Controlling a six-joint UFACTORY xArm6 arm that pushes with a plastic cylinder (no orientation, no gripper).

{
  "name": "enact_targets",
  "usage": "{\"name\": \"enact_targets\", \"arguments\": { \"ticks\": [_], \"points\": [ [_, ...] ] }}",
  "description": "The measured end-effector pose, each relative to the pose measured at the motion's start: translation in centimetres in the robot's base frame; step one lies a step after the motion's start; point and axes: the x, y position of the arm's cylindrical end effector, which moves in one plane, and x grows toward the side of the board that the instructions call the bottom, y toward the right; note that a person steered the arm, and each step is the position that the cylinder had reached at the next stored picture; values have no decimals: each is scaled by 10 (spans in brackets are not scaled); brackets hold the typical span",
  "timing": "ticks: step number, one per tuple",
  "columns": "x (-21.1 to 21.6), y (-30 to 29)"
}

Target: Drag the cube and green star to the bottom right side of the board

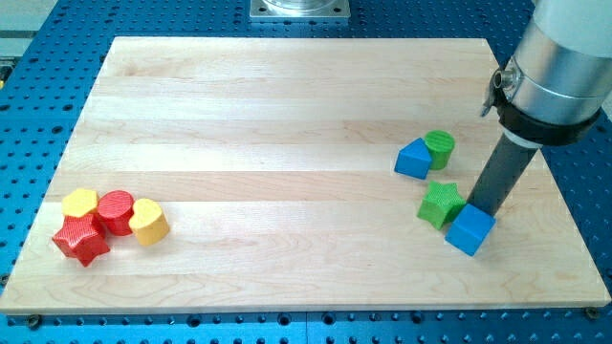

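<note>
Right now my tip (486,208) sits just above the blue cube (469,229), touching or nearly touching its upper edge, with the green star (441,204) just to the view's left of both; the tool is a plain rod, so it has nothing to spread or pinch. Cube and star already lie toward the bench's (287,124) lower right, though not yet in the corner. The risk, I judge, is that a push from this spot catches only the cube and slides it off alone, leaving the star behind, or drives it past the nearby right edge. A blue wedge-like block (413,159) and a green cylinder (440,149) stand close above and could get clipped. The pale wooden bench looks smooth and rests on a blue perforated base (29,105). Far off at the view's left sit a red star (80,239), a red cylinder (116,211) and two yellow blocks (148,221).
</note>
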Motion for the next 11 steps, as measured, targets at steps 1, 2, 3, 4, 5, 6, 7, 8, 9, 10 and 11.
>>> {"name": "enact_targets", "arguments": {
  "ticks": [1, 2, 3, 4, 5, 6, 7, 8, 9, 10, 11],
  "points": [
    [-24, -4],
    [-26, -37],
    [-55, -54],
    [-51, -117],
    [-16, -96],
    [12, -70],
    [12, -36],
    [12, -17],
    [12, -17],
    [1, -18],
    [-33, -44]
  ]
}}
